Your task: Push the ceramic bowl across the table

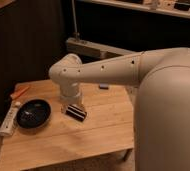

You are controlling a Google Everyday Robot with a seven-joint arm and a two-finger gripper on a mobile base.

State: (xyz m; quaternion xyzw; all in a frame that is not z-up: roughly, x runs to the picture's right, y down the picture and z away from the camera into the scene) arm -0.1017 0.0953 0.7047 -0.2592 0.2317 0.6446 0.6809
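1. The gripper hangs at the lower end of the pale arm, low over the middle of the bench. I cannot tell whether it is open or closed, or holding anything.
2. The ceramic bowl sits on the bench's left part, left of the gripper and apart from it.
3. A black ridged block lies just under the gripper.
4. A long white object lies beside the bowl at the left edge.

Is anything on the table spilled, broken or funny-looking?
Nothing stands out. The ceramic bowl sits upright on the table, nothing spilled. The gripper hangs beside it, above a black ridged block.
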